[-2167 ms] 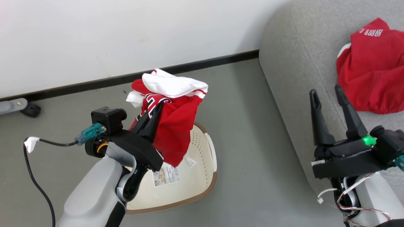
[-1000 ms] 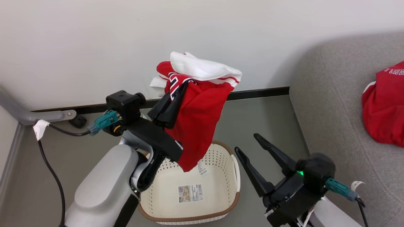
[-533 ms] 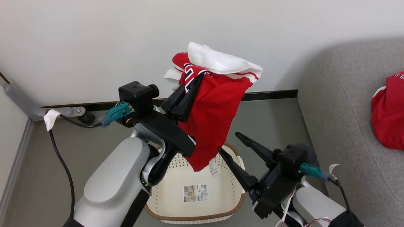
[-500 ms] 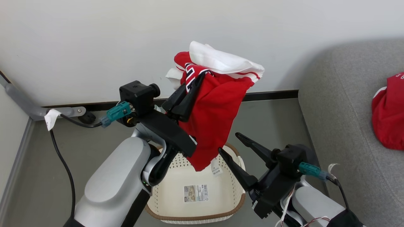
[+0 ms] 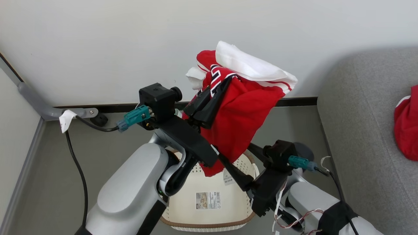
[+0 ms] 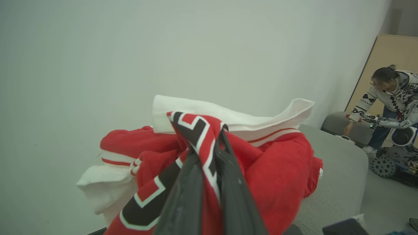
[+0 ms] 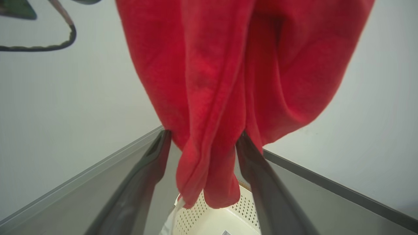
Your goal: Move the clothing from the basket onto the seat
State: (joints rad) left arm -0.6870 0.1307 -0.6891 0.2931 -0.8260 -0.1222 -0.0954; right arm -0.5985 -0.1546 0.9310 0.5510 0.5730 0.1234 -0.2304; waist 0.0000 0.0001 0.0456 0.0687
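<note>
Left gripper (image 5: 225, 83) is closed tight on the red soft-fabric sports garment with white panels and black-and-white lettering (image 5: 245, 111). It holds the garment high above the cream-white perforated plastic laundry basket with the brown rim (image 5: 209, 225), so the cloth hangs free and does not touch it.

The change of the last second is on the other side. The right gripper (image 7: 203, 135), which stood beside the basket's right edge, has come up under the garment. Its fingers stand wide apart on both sides of the hanging lower end and hold nothing yet. Probably it will take this end, so that both arms carry the piece to the large grey upholstered sofa seat (image 5: 359, 130).

The basket now contains nothing except the label sticker (image 5: 208, 199) on its bottom. On the seat, away from the edge that faces the basket, another red garment (image 5: 406, 130) already lies, so this looks like the last piece to move.
</note>
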